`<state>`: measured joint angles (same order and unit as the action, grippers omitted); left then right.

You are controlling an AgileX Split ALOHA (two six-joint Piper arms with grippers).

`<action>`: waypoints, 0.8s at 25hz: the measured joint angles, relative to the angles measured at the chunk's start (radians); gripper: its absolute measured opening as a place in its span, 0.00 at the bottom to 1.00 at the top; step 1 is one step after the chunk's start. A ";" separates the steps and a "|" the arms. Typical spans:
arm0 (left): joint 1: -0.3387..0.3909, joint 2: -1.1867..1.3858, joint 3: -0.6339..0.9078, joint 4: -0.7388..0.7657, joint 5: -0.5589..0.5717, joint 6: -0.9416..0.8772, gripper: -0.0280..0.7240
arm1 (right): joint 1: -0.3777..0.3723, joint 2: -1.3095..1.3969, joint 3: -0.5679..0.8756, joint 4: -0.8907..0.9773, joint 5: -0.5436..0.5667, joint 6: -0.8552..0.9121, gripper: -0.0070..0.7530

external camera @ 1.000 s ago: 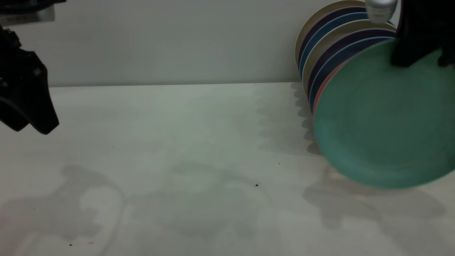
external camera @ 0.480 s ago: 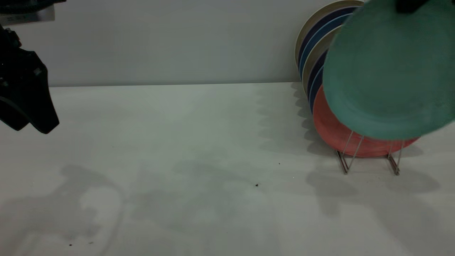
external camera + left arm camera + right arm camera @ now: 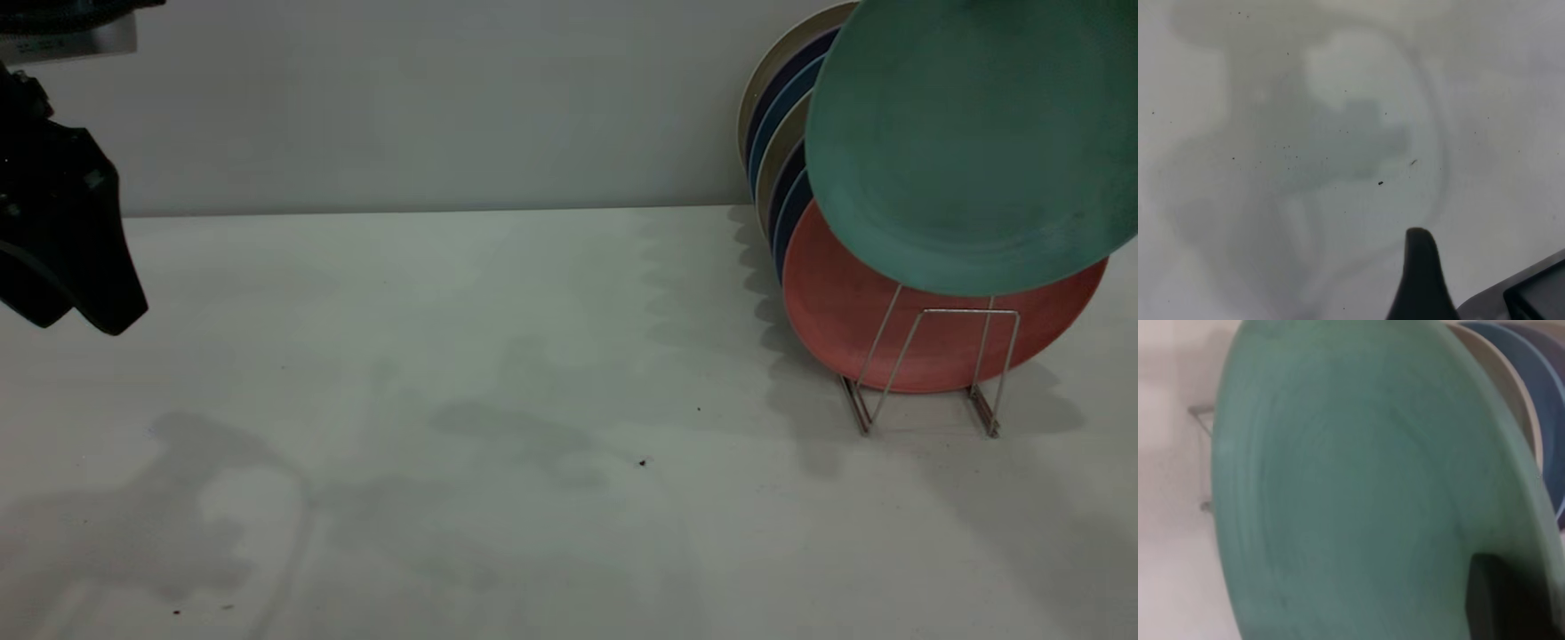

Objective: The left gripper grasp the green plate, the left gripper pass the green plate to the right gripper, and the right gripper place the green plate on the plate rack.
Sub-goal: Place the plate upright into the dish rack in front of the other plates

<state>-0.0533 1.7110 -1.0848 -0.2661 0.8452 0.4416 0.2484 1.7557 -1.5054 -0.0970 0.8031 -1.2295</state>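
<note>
1. Lifted well above where it hung a second ago, the green plate (image 3: 969,142) now sits high at the right of the exterior view, and the salmon-pink plate (image 3: 933,333) and the front loop of the plate rack (image 3: 933,356) have come into sight below it.
2. Only one dark finger of the right gripper (image 3: 1501,600) shows, in its own wrist view, lying against the plate's face near the rim; since the plate hangs in the air upright and slightly tilted, I judge the gripper clamped on it.
3. The left gripper (image 3: 67,240) holds nothing and hangs parked at the far left above the table (image 3: 498,356); its fingers are apart.
4. The grasp looks done; what remains is lowering the plate into the rack and letting go.
5. The free slot appears to be in front of the pink plate, behind the front loop. The plate's lower edge clears that loop. Dark blue plates (image 3: 787,191) crowd the back, while the table in front is open.
</note>
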 joint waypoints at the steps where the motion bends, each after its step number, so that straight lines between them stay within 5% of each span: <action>1: 0.000 0.000 0.000 0.000 0.000 0.000 0.79 | -0.005 0.007 -0.002 -0.001 -0.004 0.000 0.08; 20: 0.000 0.000 0.000 0.001 -0.007 0.000 0.79 | -0.028 0.047 -0.003 -0.003 -0.064 0.025 0.08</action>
<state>-0.0533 1.7110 -1.0848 -0.2655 0.8383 0.4416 0.2204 1.8026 -1.5081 -0.0999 0.7396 -1.2044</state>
